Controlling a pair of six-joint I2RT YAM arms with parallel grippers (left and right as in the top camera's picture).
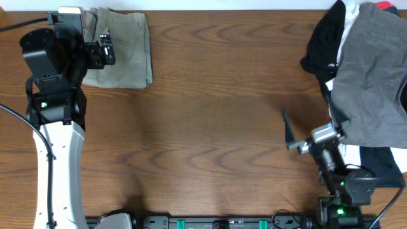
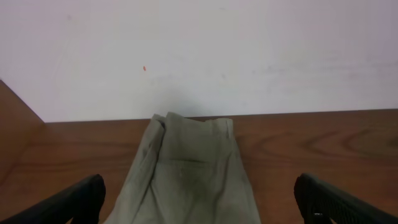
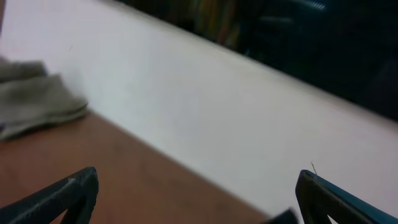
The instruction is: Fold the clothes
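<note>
The light khaki-green shorts [image 1: 124,48] lie folded flat at the table's far left corner. In the left wrist view the shorts [image 2: 193,174] run from between the fingers toward the white wall. My left gripper [image 1: 105,49] is open and empty over the shorts' left edge; its fingers [image 2: 199,208] stand wide apart on either side of the cloth. My right gripper [image 1: 291,135] is open and empty over bare table near the right side, left of the clothes pile. Its fingers [image 3: 199,199] are wide apart, and the shorts [image 3: 31,99] show far off in that view.
A pile of garments sits at the right edge: a grey one [image 1: 375,76] on top, a black one [image 1: 324,44] and a white one [image 1: 350,32] beneath. The wooden table [image 1: 216,127] ends at a white wall [image 2: 199,56] at the back.
</note>
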